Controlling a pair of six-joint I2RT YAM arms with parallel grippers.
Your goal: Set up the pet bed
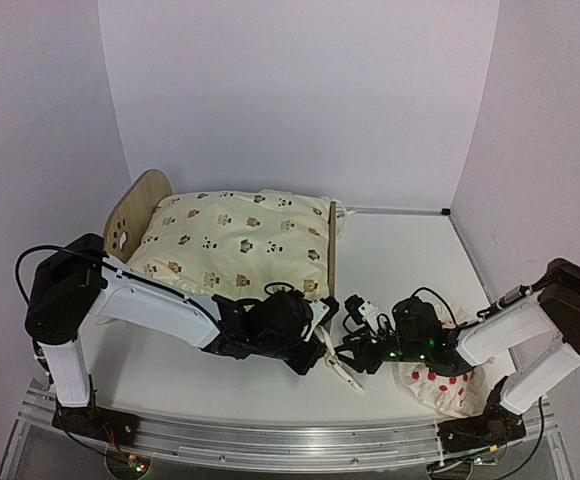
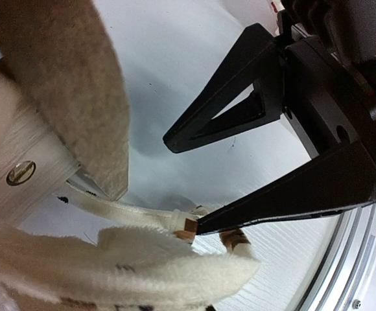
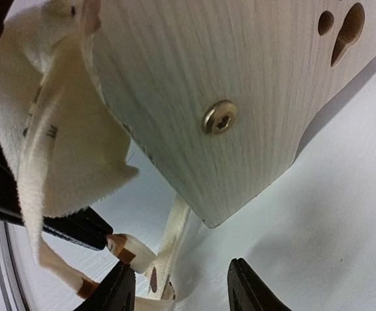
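The pet bed [image 1: 135, 212] stands at the back left, with a cream animal-print cushion [image 1: 235, 240] lying in it. Its plywood foot board [image 3: 240, 84] with the paw cutout fills the right wrist view. My left gripper [image 1: 322, 345] is at the foot board's near corner, shut on the cushion's cream tie strap [image 1: 342, 372]. The strap's brown-tipped end [image 2: 188, 228] hangs out of it. My right gripper [image 3: 181, 291] faces it, open, and one of its fingertips [image 2: 204, 225] touches that strap end. In the left wrist view cream fabric hides the left gripper's own fingers.
A white pillow with red dots [image 1: 440, 385] lies at the near right under my right arm. The table's metal rail [image 1: 290, 440] runs along the near edge. White walls [image 1: 300, 90] close in the back and sides.
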